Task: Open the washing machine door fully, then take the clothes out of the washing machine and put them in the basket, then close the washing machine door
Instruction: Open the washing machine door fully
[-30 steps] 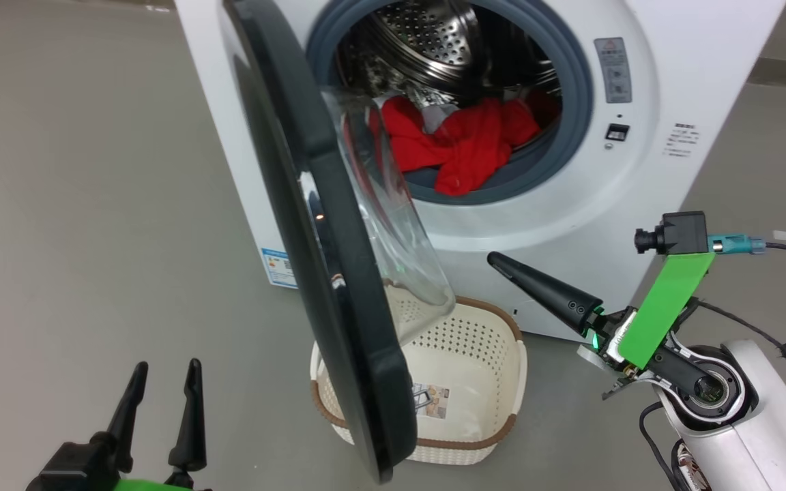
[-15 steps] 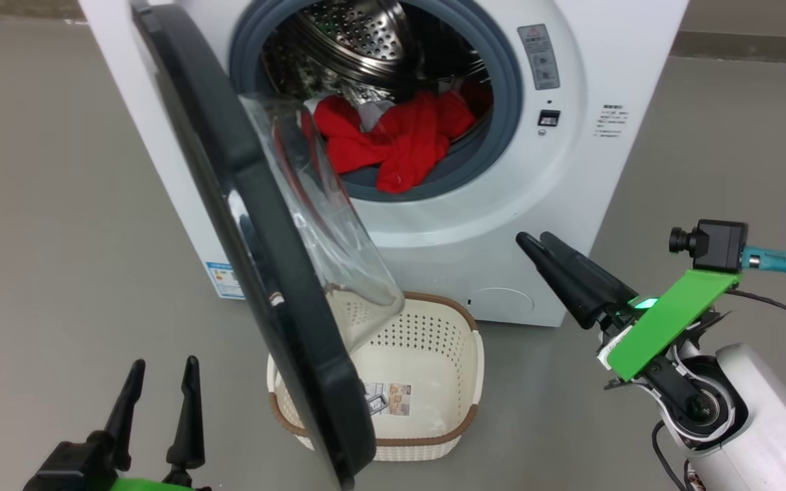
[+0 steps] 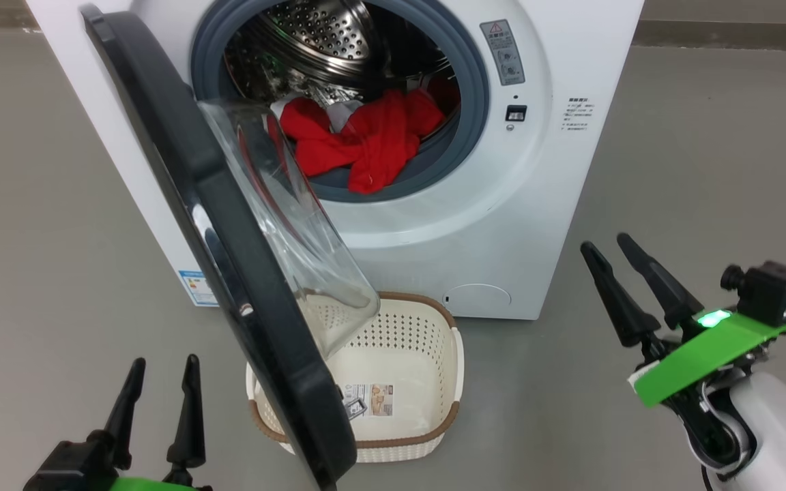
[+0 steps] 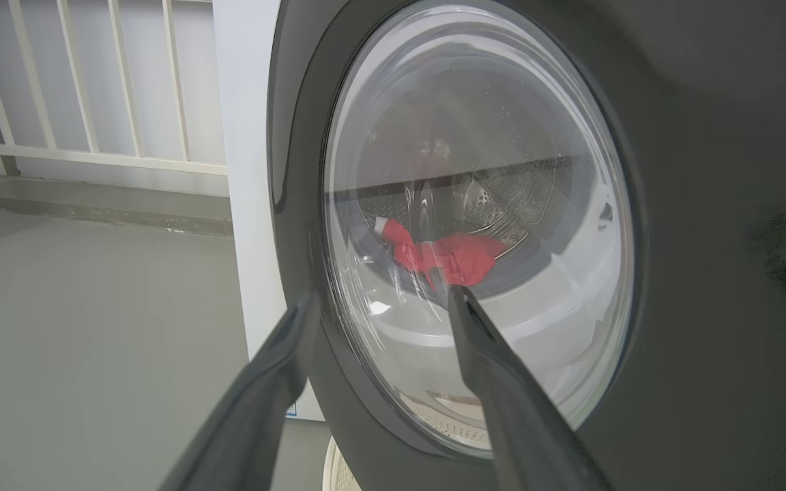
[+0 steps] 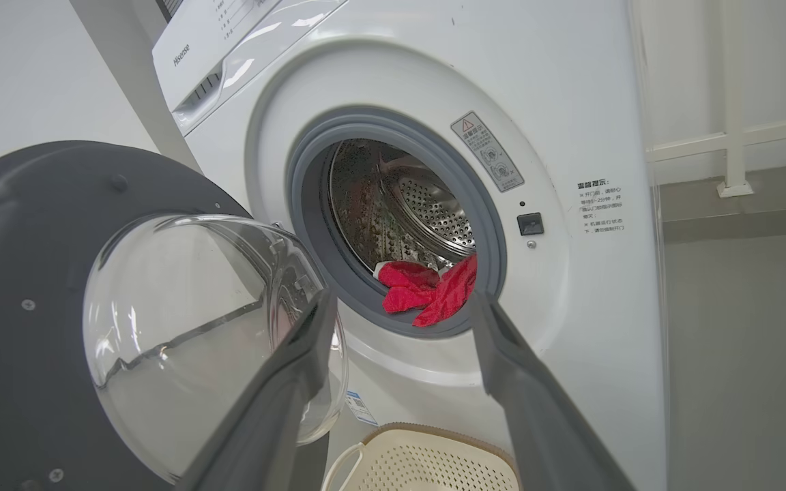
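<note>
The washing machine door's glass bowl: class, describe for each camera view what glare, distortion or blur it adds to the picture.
Head view: small bright glints on the glossy black-rimmed round door, and the cream perforated plastic basket looks smeared through its glass. Left wrist view: the bright red fabric garment appears warped and hazy behind the bulge. Right wrist view: streaky reflections cross the bowl.

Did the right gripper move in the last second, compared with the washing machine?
Yes. The right gripper went right: earlier before the washing machine front, now past its right edge.
</note>
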Tool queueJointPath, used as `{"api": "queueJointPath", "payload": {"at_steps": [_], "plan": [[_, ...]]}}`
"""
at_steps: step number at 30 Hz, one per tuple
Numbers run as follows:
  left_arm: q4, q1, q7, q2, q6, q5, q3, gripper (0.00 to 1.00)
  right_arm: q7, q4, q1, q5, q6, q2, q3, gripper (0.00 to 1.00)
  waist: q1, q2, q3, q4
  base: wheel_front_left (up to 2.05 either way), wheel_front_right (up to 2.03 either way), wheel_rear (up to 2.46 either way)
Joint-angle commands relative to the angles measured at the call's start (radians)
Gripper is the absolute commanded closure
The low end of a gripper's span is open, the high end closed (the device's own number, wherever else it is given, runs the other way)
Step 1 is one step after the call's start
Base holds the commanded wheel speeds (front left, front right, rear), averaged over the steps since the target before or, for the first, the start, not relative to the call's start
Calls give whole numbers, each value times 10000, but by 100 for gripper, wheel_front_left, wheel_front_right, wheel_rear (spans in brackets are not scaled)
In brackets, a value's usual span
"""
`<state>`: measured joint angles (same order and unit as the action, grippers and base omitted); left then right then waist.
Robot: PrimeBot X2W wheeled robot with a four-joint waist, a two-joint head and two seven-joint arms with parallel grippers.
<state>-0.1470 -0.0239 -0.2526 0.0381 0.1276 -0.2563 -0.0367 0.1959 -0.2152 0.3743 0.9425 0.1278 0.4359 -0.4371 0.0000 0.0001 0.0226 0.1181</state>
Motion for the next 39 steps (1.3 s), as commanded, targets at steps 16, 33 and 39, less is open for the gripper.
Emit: {"api": "queueJointPath", "payload": {"at_steps": [16,33,39], "plan": [[284,-97,-92,123,9,95,328,0,656,-954,-1387,-4316,29,-1146,1845,0,0,-1,-22,-273,0,0,0],[325,-54,-92,122,7,132,341,0,658,-897,-1872,-5547,29,-1886,2706,0,0,-1,-29,-398,0,0,0],[331,-128,-92,122,7,128,324,0,658,-875,-1818,-5520,29,-1936,2733,0,0,-1,40,-385,0,0,0]]}}
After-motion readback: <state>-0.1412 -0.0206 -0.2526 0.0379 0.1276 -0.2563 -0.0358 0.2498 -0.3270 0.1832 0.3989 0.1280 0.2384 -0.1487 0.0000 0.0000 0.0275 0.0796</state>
